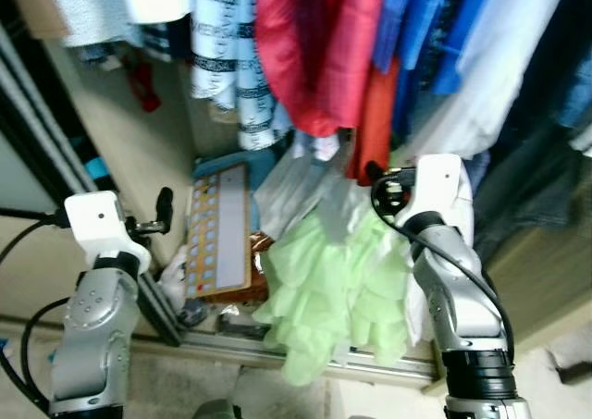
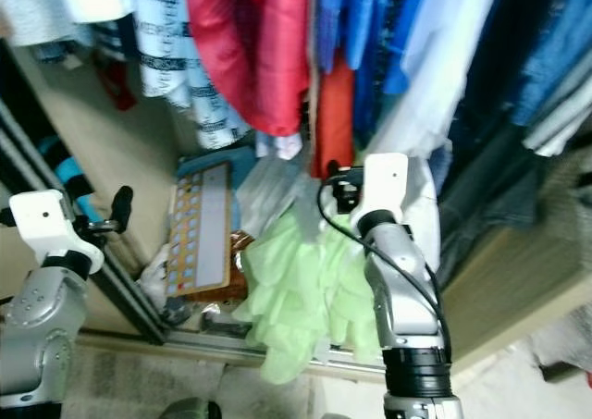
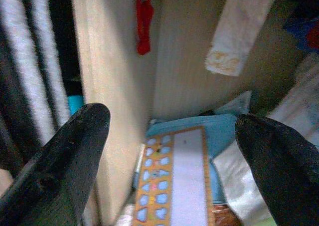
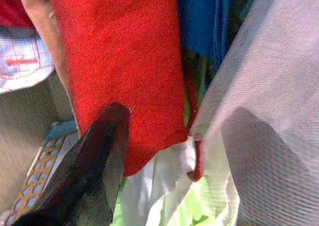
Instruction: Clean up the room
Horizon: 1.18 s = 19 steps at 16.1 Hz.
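Clothes (image 1: 319,49) hang just ahead of the right gripper (image 4: 169,186), fingers spread, one behind white fabric (image 4: 264,111), gripping nothing.

Home wardrobe: hanging clothes (image 1: 314,49).

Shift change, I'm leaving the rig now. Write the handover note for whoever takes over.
Left gripper: open, empty, at the wardrobe's left wall above the patterned board.
Right gripper: reaching into the hanging clothes by the red garment; one finger is veiled by sheer white fabric, grip unclear.
Light green cloth lies heaped on the wardrobe floor, spilling over the door track.
Nothing visibly tidied; floor clutter remains.
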{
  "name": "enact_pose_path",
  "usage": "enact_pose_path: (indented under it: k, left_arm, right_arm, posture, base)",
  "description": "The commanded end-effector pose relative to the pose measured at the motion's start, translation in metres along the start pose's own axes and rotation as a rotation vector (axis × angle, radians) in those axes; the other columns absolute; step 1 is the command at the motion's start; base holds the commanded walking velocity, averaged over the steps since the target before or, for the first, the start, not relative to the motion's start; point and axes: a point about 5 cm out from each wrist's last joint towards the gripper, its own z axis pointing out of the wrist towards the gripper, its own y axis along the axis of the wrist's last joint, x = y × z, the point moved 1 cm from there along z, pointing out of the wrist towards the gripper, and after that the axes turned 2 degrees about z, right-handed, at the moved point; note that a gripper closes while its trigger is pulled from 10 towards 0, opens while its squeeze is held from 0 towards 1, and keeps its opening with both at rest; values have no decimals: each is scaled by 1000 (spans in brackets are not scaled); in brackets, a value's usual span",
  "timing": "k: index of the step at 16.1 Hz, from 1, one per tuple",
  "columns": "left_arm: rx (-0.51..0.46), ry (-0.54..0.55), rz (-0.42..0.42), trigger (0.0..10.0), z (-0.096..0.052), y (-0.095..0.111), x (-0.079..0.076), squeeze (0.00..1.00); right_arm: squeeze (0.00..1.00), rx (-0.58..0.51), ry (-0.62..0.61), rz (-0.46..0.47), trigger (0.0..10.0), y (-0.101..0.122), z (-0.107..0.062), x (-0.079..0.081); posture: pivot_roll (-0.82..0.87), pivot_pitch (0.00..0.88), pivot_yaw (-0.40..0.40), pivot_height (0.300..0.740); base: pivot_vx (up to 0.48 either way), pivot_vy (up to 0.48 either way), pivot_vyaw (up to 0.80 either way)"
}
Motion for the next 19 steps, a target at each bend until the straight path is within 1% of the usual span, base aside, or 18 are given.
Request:
enact_pose_path:
  k: [1,2,3,4,5,6,7,8,9,11,12,13,15,17,19]
  left_arm:
    - [23,-26,3,10000,1,-7,-6,0]
    - [32,-40,9,10000,3,-9,-9,0]
    - [41,-58,13,10000,2,-11,-11,0]
    - [79,-53,-4,10000,-5,-17,-8,0]
    - [75,-79,19,10000,-11,-21,-8,0]
    - [94,-93,32,10000,-16,-25,-7,0]
    - [133,-128,71,10000,-26,-35,-8,0]
    - [141,-142,76,10000,-27,-38,-12,0]
    - [141,-146,68,10000,-25,-39,-15,0]
    - [125,-192,74,10000,-18,-37,-26,0]
    - [109,-207,81,10000,-13,-35,-29,0]
    - [127,-204,77,10000,-10,-35,-27,0]
    - [124,-224,82,10000,-7,-34,-28,0]
    - [114,-230,54,10000,-4,-34,-36,0]
    - [98,-205,90,10000,-4,-31,-39,0]
  right_arm:
    - [0,14,-4,-8,10000,-3,0,-3]
    - [0,21,-11,4,10000,-3,3,-6]
    - [0,13,-9,-17,10000,-1,1,-11]
    - [0,36,-39,-27,10000,-7,-7,-21]
    - [0,65,-60,-44,10000,-13,-13,-26]
    - [0,72,-64,-71,10000,-16,-18,-27]
    - [0,66,-72,-43,10000,-24,-30,-27]
    - [0,66,-65,27,10000,-27,-34,-23]
    - [0,62,-70,6,10000,-26,-34,-21]
    - [0,33,-76,8,10000,-22,-33,-16]
    - [0,24,-101,-7,10000,-22,-33,-17]
    - [0,21,-112,-6,10000,-22,-36,-19]
    - [0,19,-119,-19,10000,-20,-37,-19]
    - [0,15,-86,-46,10000,-17,-33,-18]
    - [0,-11,-42,-51,10000,-10,-25,-13]
  posture:
    - [9,0,-11,740]
    - [5,0,-12,740]
    - [7,0,-14,740]
    - [11,0,-13,740]
    - [10,0,-10,740]
    - [8,0,-5,740]
    - [-1,0,11,740]
    - [-16,0,33,740]
    - [-31,0,50,740]
    - [-56,0,84,740]
    - [-74,0,100,740]
    - [-89,0,109,740]
    - [-99,0,108,740]
    - [-95,0,81,740]
    - [-68,0,60,740]
  base:
    - [0,0,0]
    - [0,0,0]
    - [0,0,0]
    - [0,0,0]
    - [0,0,0]
    - [0,0,0]
    - [0,0,0]
    - [0,0,0]
    - [0,0,0]
    - [0,0,0]
    - [0,0,0]
    - [0,0,0]
    - [0,0,0]
    - [0,0,0]
    - [0,0,0]
